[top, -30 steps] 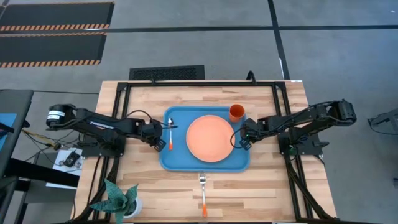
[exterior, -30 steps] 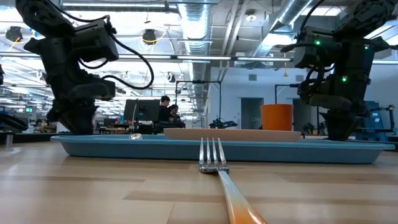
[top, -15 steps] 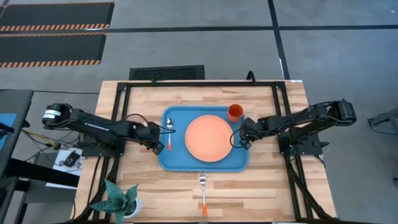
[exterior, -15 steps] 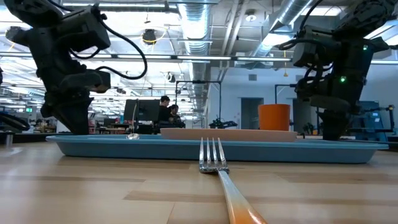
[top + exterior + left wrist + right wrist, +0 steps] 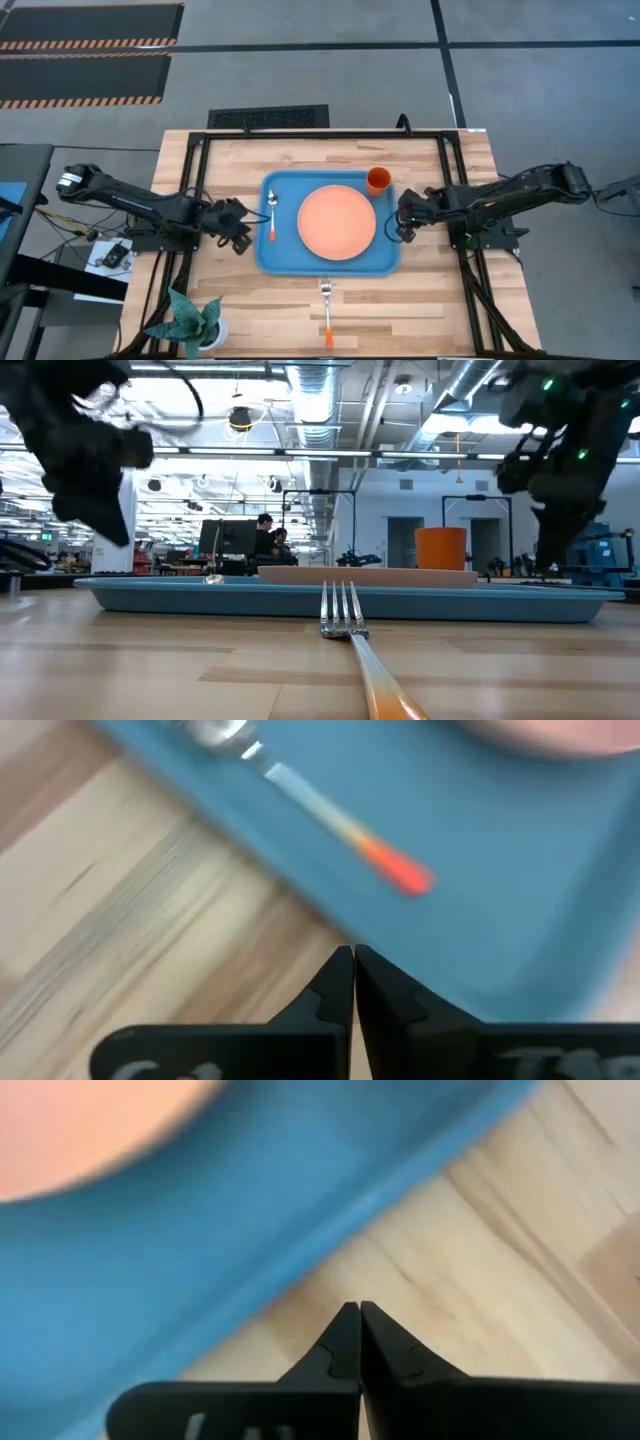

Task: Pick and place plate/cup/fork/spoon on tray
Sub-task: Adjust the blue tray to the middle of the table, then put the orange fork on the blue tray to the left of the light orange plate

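On the blue tray (image 5: 281,259) sat the plate (image 5: 336,221), centred, the cup (image 5: 378,181) at its far right corner, and the spoon (image 5: 271,211) along its left side; only the fork (image 5: 326,309) lay off it, on bare wood just past the tray's near rim, so one item seemed left. Both grippers were clenched and empty: the left gripper (image 5: 236,217) just off the tray's left rim, the right gripper (image 5: 405,215) just off its right rim, leaving the fork's side unobstructed.
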Robot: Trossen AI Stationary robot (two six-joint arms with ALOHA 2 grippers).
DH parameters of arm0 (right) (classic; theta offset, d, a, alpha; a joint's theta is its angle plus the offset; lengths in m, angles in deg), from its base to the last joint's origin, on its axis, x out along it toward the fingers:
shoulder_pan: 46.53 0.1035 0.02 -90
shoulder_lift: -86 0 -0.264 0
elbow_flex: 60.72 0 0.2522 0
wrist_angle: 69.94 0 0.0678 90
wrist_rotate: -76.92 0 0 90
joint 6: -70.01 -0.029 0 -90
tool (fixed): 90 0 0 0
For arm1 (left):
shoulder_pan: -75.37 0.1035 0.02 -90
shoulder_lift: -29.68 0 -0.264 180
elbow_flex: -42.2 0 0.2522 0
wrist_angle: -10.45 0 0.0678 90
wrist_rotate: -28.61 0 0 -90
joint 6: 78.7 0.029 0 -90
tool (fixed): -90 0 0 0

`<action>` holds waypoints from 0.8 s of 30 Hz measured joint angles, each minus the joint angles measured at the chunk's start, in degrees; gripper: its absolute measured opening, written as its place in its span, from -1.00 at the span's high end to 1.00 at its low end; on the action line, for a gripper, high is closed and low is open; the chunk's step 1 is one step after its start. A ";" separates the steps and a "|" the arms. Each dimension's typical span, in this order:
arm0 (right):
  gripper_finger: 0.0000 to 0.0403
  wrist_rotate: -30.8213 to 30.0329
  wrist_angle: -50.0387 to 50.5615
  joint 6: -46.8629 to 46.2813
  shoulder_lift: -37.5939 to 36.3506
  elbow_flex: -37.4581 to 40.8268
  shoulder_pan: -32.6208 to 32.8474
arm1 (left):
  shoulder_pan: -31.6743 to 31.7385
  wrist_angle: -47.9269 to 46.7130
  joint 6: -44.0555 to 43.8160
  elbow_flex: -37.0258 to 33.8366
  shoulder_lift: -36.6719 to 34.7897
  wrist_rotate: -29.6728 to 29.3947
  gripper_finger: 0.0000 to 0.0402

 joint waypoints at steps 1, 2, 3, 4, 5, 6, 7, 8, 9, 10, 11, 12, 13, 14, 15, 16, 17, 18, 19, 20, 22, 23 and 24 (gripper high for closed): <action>0.94 0.00 -1.02 -0.18 -0.77 0.00 1.49 | -1.12 0.48 0.84 -0.06 -1.30 -0.70 1.00; 0.94 -0.02 -2.57 -0.67 -1.22 0.00 3.27 | -2.42 1.25 1.59 -0.10 -2.44 -1.53 1.00; 0.95 -0.24 -4.11 -1.38 -1.43 0.00 5.14 | -3.73 2.09 2.08 -0.11 -3.46 -2.22 1.00; 0.95 -0.62 -5.90 -1.98 -1.42 0.00 7.11 | -5.05 3.29 2.65 -0.11 -4.23 -3.30 1.00; 0.96 -1.18 -8.01 -2.68 -1.16 0.00 9.17 | -6.40 4.74 3.27 -0.11 -4.79 -4.17 1.00; 0.96 -1.73 -10.02 -3.29 -0.79 0.00 11.20 | -7.81 6.03 3.78 -0.11 -5.26 -5.10 1.00; 0.97 -2.36 -11.93 -3.94 -0.15 0.00 13.41 | -9.15 7.54 4.31 -0.11 -5.46 -5.96 1.00; 0.97 -3.30 -14.01 -4.61 0.70 0.00 15.49 | -10.32 9.22 5.11 -0.11 -5.49 -6.55 1.00; 0.97 -3.94 -15.90 -5.27 1.58 0.00 17.49 | -11.50 10.57 6.07 -0.11 -5.49 -6.79 1.00; 0.96 -4.69 -17.86 -5.87 2.45 0.00 19.26 | -12.61 11.87 7.14 -0.11 -5.49 -6.90 1.00; 0.96 -5.27 -19.93 -6.38 3.37 0.00 20.98 | -13.62 13.22 8.11 -0.13 -5.36 -6.92 1.00; 0.96 -5.97 -21.90 -6.93 4.28 0.00 22.59 | -14.56 14.65 8.90 -0.13 -5.03 -7.01 1.00; 0.96 -6.44 -23.80 -7.52 5.28 0.00 24.03 | -15.36 15.79 9.76 -0.13 -4.76 -6.98 1.00; 0.96 -7.10 -26.09 -7.80 6.39 0.00 25.24 | -16.22 16.91 10.37 -0.13 -4.41 -7.00 1.00; 0.96 -7.44 -28.37 -8.09 7.49 0.00 26.36 | -16.96 18.41 10.83 -0.13 -3.92 -6.97 1.00; 0.96 -7.55 -30.55 -8.43 8.56 0.00 27.39 | -17.73 19.75 11.14 -0.13 -3.34 -6.94 1.00; 0.96 -7.63 -33.05 -8.71 9.73 0.00 28.26 | -18.44 21.31 11.20 -0.13 -2.50 -6.92 1.00; 0.96 -7.65 -35.80 -8.76 11.08 -0.02 29.05 | -19.13 22.91 11.29 -0.13 -1.45 -6.86 1.00; 0.96 -7.67 -38.02 -8.80 12.46 -0.02 29.91 | -19.84 24.41 11.44 -0.13 -0.29 -6.84 1.00; 0.96 -7.69 -40.10 -8.91 13.72 -0.02 30.65 | -20.56 26.19 11.75 -0.15 1.02 -6.86 1.00; 0.96 -7.70 -43.46 -9.88 16.62 -0.63 31.99 | -21.92 30.52 12.70 -0.15 4.08 -6.78 1.00; 0.96 -7.88 -43.89 -10.72 18.07 -1.37 32.60 | -22.46 32.67 13.28 -0.15 5.62 -6.48 1.00; 0.96 -8.45 -43.85 -11.61 19.51 -2.33 33.32 | -23.03 35.20 13.92 -0.15 7.41 -6.06 1.00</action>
